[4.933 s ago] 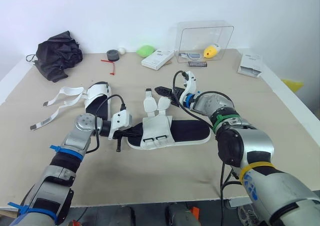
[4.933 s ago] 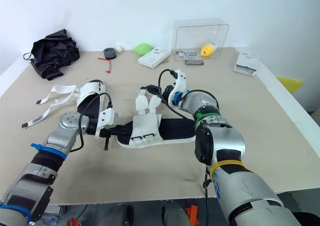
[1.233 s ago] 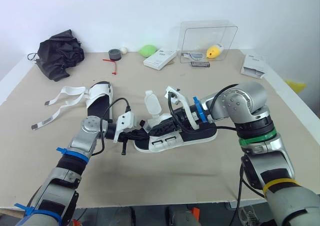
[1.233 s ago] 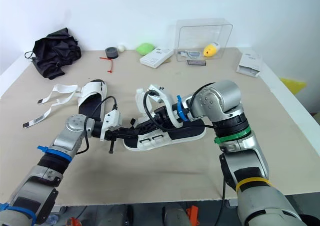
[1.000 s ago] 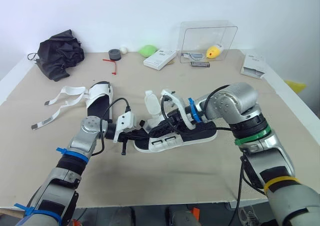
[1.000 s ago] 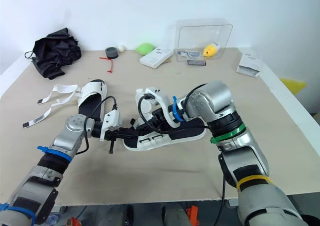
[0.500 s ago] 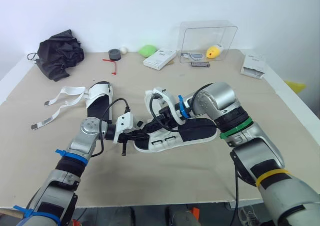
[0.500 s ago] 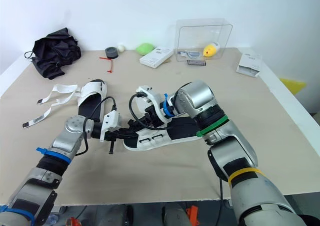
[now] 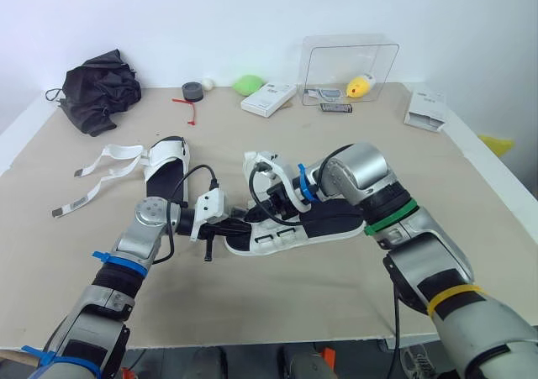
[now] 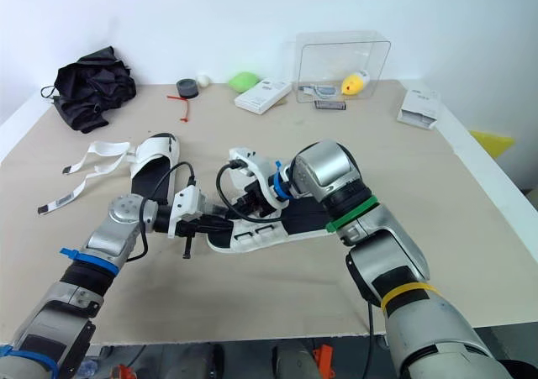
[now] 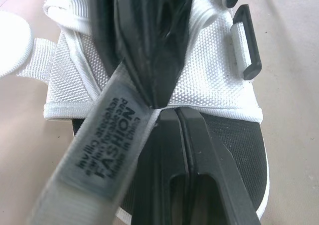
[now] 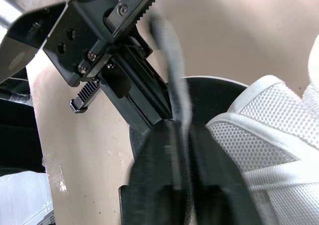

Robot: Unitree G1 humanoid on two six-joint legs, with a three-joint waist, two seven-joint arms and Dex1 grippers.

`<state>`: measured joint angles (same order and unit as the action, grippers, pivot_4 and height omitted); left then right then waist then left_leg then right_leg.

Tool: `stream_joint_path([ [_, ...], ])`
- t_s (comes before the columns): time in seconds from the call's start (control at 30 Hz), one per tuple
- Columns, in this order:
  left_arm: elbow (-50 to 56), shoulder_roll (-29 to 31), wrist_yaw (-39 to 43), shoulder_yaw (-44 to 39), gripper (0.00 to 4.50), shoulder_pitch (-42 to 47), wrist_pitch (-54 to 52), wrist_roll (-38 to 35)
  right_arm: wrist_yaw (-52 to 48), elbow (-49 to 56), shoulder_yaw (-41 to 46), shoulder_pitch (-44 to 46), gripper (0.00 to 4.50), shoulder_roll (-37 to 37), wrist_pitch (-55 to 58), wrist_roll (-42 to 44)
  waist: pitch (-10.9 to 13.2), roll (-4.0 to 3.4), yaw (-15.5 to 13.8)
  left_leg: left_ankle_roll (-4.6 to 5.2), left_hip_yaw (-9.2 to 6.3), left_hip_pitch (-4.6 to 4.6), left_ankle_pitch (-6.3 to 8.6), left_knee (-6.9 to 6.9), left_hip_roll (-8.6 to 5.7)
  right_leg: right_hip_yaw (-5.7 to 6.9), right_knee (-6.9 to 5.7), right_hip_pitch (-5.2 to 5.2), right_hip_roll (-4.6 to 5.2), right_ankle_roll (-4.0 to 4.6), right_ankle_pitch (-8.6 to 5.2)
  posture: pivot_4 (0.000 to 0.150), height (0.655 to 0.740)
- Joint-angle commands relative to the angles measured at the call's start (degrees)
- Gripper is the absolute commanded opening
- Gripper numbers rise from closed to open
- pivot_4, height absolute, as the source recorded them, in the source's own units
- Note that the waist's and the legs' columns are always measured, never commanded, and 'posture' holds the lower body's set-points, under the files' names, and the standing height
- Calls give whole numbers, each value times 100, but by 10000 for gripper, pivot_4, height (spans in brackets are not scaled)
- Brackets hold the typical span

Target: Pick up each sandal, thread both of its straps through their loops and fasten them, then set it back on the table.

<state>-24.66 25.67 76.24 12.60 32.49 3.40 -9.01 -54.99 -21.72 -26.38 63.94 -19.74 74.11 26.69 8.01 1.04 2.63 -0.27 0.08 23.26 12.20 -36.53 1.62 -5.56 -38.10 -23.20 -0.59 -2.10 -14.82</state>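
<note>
1. Left eye view is showing the white-and-black sandal (image 9: pixel 329 217) lying near the middle of the table (image 9: pixel 277 307), its toe end pointing to the robot's left, where both grippers are meeting.
2. The right gripper (image 12: pixel 180 132) is pinching the sandal's strap (image 11: pixel 107 135). Its fingers are closed on it, and the strap is running out between them and across the front of the other gripper.
3. The left gripper (image 11: pixel 174 117) is reaching in from the toe side with its fingers pressed together over the black footbed. Whether anything is lying between them cannot be told.
4. In the left wrist view the strap, bearing a label reading "FASHION", is running slantwise away from the point where the two grippers' tips are meeting, just at the edge of the white mesh upper (image 11: pixel 209 75).
5. A black loop (image 11: pixel 247 43) is sitting on the side of that upper.
6. The second sandal (image 9: pixel 165 162) is lying apart on the robot's left, its loose straps (image 9: pixel 108 155) trailing across the table.
7. A black cloth bundle (image 9: pixel 101 89), a tape roll (image 9: pixel 192 92), a white box (image 9: pixel 267 99) and a clear plastic box (image 9: pixel 349 64) are standing along the far edge.
</note>
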Motion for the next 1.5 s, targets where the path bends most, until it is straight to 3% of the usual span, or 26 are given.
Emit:
stream_joint_path([
  [0.03,-363,41,3,391,0,-256,-236,388,-85,112,271,38,777,-20,9,63,0,0,0,0,0,0,0,0,0,0,0,0,0,0,0,1500,7400],
  [0.3,-377,11,13,405,0,-235,-230,387,-60,873,1415,-271,777,-314,-475,407,3,0,-7,0,-2,9,0,0,-1,2,1,-5,1,-1,-1,1500,7400],
  [0.53,-466,-10,45,427,0,-197,-189,398,1839,2958,3470,-1980,777,271,-1073,591,-1,9,-7,-1,-11,10,1,7,-3,7,7,2,6,-11,-9,1500,7400],
  [0.67,-531,-25,83,443,0,-164,-158,400,2711,3568,3881,-2812,777,734,-1415,471,-1,7,-3,-2,-6,4,-2,7,-3,-4,4,2,4,-8,-2,1500,7400],
  [0.83,-712,-100,194,515,0,-33,-89,435,2302,4375,2959,-3974,777,661,-4337,-619,0,6,-3,-2,-3,4,-2,6,-9,-11,7,6,4,-15,-6,1500,7400],
  [1.07,-1043,-180,312,525,0,233,31,485,1351,3717,1732,-4237,777,-182,-8215,-2258,4,12,-11,-7,-7,-2,-7,1,-36,-20,9,16,4,-18,-8,1500,7400],
  [1.27,-1257,-198,368,511,0,331,137,508,1204,2333,1302,-3945,777,-873,-11889,-3184,15,31,-11,-7,-7,-4,-7,0,-47,-28,15,28,11,-27,-14,1500,7400],
  [1.5,-1281,-191,359,505,0,298,161,508,1534,459,1110,-3262,777,-1328,-14537,-4184,22,43,-12,-11,-3,-17,-11,0,-49,-40,14,40,10,-27,-11,1500,7400],
])
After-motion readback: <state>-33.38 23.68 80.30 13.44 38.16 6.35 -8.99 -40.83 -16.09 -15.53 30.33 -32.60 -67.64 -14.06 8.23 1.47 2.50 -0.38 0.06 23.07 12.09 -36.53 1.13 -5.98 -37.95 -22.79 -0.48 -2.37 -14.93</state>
